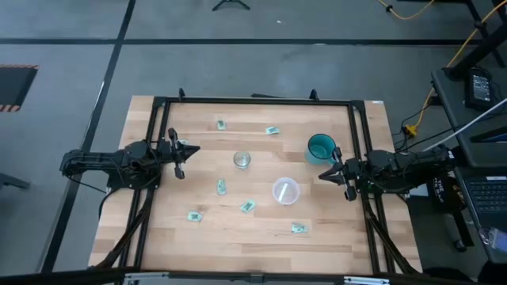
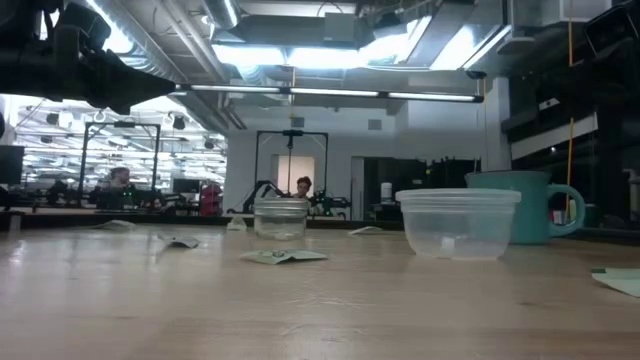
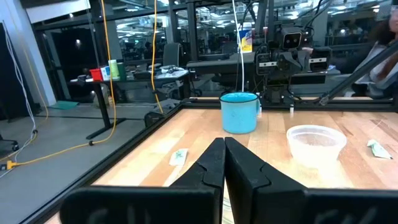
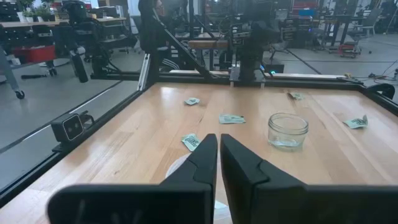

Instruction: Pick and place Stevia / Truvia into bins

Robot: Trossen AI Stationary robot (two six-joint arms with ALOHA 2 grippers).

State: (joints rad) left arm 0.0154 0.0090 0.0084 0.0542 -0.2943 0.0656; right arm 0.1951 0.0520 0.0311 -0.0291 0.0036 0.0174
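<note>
Your left gripper (image 1: 181, 154) hovers at the table's left edge with fingers pressed together, holding nothing; your right gripper (image 1: 339, 172) mirrors it at the right edge, fingers likewise closed and empty, beside the teal mug (image 1: 321, 147); both sit clear of the work, so nothing is started. The Stevia packets (image 1: 221, 187) lie scattered flat across the wooden table (image 1: 158, 229), none in a bin; the glass jar (image 1: 242, 160) and plastic cup (image 1: 285, 191) stand mid-table, within either arm's reach; you'd likely begin with the packet nearest a bin.
</note>
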